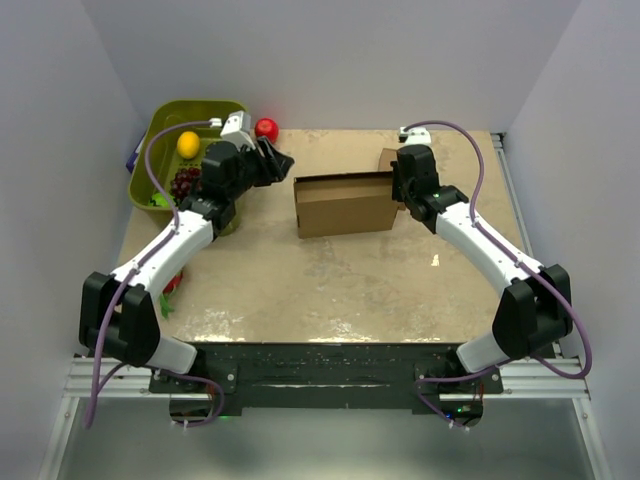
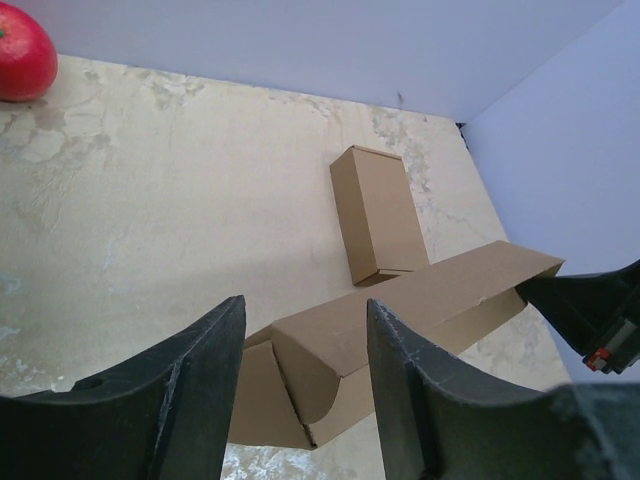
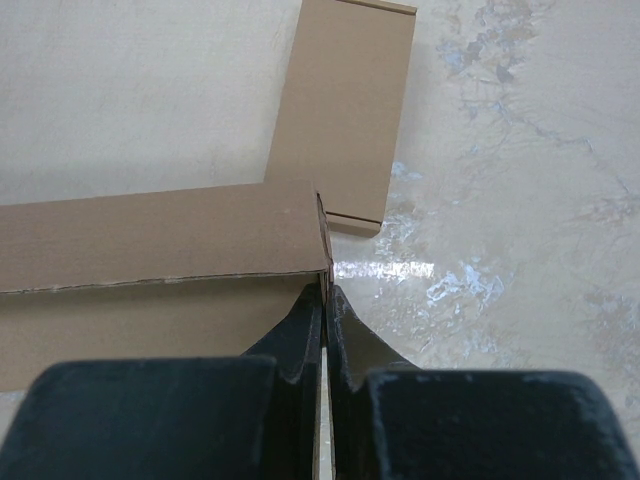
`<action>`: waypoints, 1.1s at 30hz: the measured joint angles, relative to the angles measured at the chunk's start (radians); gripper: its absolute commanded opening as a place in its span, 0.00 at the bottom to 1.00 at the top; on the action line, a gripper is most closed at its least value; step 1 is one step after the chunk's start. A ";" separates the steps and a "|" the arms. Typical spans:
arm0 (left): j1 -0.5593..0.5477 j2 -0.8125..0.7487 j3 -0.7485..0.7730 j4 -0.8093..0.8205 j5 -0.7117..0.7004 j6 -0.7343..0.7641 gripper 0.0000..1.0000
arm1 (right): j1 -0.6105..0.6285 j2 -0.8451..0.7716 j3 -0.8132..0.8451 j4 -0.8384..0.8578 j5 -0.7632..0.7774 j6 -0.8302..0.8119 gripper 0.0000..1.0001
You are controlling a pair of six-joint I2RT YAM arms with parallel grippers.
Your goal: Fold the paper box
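So, the paper box [image 1: 345,203] sat about mid-surface, half formed: long walls up, the left end loose, with a flap curling inward there. My right claw [image 3: 323,300] was pressed together on the thin cardboard edge at the box's right end, pinching it right at the corner. My left claw [image 2: 305,310] was spread with nothing in it, hovering off the box's left end and looking straight down its length.

My take on doing this bit well: the right pinch was the anchor, so it needed to be firm without creasing the wall. The left claw's job, I reckoned, was that curled end flap. I'd come in low, line one finger up with the crease and push the flap along it rather than squashing the corrugation. Go slow, because the box looked light and would probably skate.

One thing to watch was the smaller cardboard box [image 2: 375,210] lying just behind the right end, touching or nearly so. Any shove toward the back could jam the two together.
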 measured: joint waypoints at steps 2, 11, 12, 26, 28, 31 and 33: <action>-0.003 0.007 0.000 0.002 -0.001 -0.006 0.56 | 0.000 0.000 0.000 0.000 0.000 0.000 0.00; -0.031 0.026 -0.020 0.016 -0.002 -0.013 0.56 | 0.000 0.000 0.001 -0.001 0.000 0.000 0.00; -0.033 0.027 -0.029 0.016 -0.001 -0.014 0.56 | 0.000 0.000 0.001 -0.001 0.000 0.000 0.00; -0.055 0.038 -0.084 0.080 -0.021 -0.036 0.53 | 0.000 0.000 0.001 -0.001 0.000 0.000 0.00; -0.059 0.037 -0.102 0.100 -0.024 -0.041 0.52 | 0.000 0.000 0.001 0.000 0.000 0.000 0.00; -0.063 0.036 -0.135 0.131 -0.025 -0.054 0.51 | 0.000 0.000 0.001 0.000 0.000 0.000 0.00; -0.064 0.035 -0.156 0.148 -0.025 -0.062 0.50 | 0.000 0.000 0.001 -0.001 0.000 0.000 0.00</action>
